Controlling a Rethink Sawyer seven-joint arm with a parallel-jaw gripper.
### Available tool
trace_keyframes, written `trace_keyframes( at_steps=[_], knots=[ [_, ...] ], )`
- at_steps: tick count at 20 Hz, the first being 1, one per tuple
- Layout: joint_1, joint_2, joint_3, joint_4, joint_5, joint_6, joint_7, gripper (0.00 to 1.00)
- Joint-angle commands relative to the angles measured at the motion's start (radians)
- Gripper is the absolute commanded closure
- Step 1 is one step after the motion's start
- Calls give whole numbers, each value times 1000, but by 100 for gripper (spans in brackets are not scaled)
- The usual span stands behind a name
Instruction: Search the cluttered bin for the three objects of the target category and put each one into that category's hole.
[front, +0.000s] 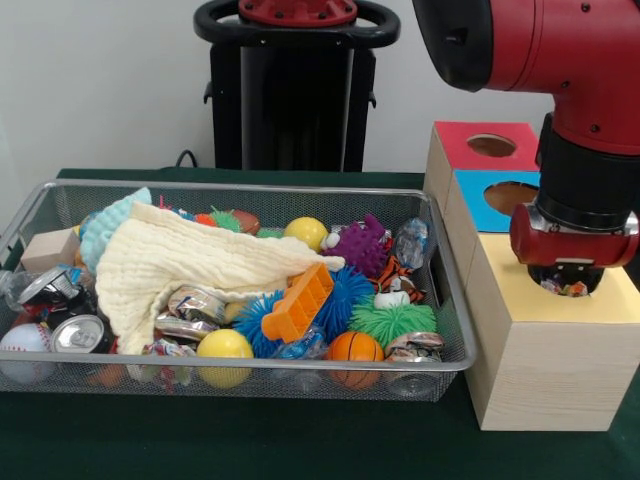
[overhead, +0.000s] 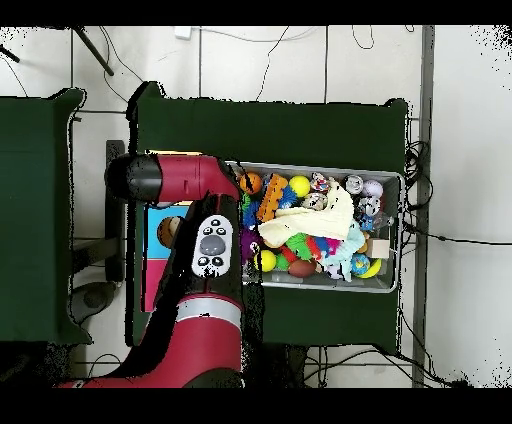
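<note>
Pincer (front: 567, 287) sat low right of front view, tips down in yellow-topped box's hole (front: 590, 290), colourful cloth bundle (front: 572, 289) visible there; whether clamped or apart could not be told. Wire mesh bin (front: 452, 318) lay at left on green bench (front: 300, 440), cream cloth (front: 180, 262) over clutter.

Table (front: 250, 445): dark green top, seen in front & overhead views.
Directly on it:
- wire mesh bin (front: 300, 372), long, shallow, silver w/ thick rim; sits left-centre in front view, heaped w/ mixed items.
- 3 pale wood boxes in a row, just beside bin's right end: yellow-topped box (front: 545, 370) nearest camera, blue-topped box (front: 480, 205) behind it, red-topped box (front: 470, 145) farthest. Boxes touching one another; round hole in each top.
</note>
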Motion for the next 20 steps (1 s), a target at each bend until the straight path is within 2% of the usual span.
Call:
trace_keyframes(
  at_steps=[1,12,16,20],
  knots=[
    [-22,-64,20,34,44,111,213,0],
    [-16,-109,13,70,36,119,215,0],
    [-14,-128,8,62,36,152,216,0],
    [-19,-133,8,21,38,209,213,0]
  ],
)
